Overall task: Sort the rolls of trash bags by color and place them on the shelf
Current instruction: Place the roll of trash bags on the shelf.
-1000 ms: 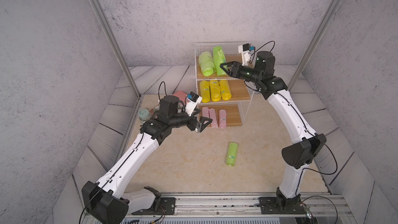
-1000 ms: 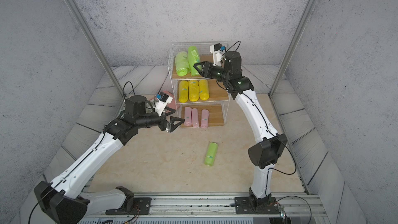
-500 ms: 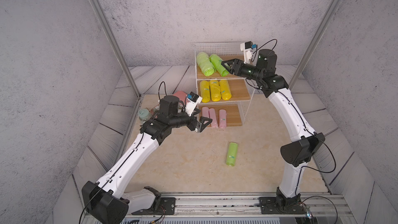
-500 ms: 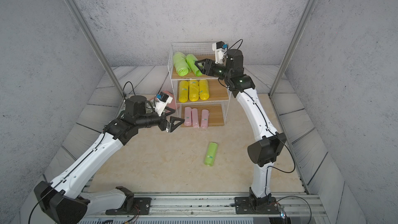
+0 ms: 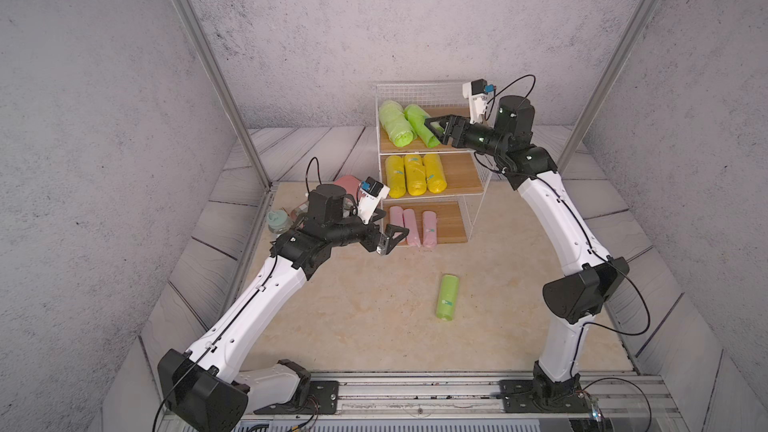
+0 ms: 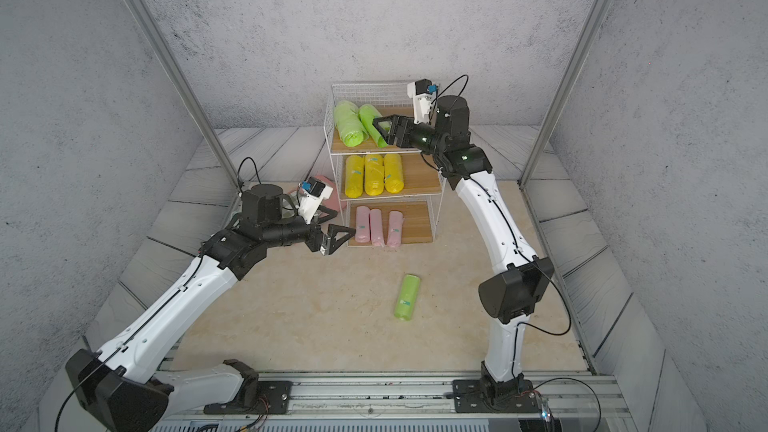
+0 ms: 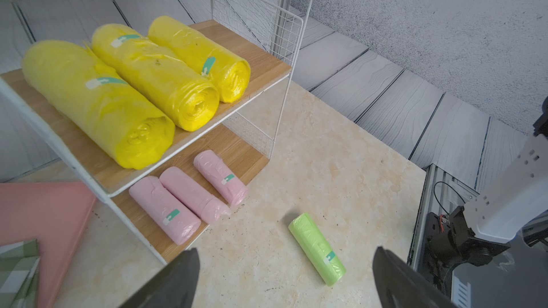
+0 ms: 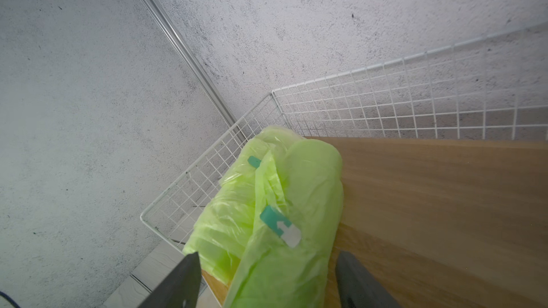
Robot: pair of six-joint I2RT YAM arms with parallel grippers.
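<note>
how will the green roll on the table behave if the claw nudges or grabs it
The green roll lies on its side, a plain cylinder, so a sideways nudge would likely roll it. Its crinkled film looks soft: probably squashes slightly, maybe slips.

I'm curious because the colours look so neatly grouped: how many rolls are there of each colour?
Yellow rolls: 3
Pink rolls: 3
Green rolls: 3 (two on the shelf, one lying on the table)
Total: 9
</note>
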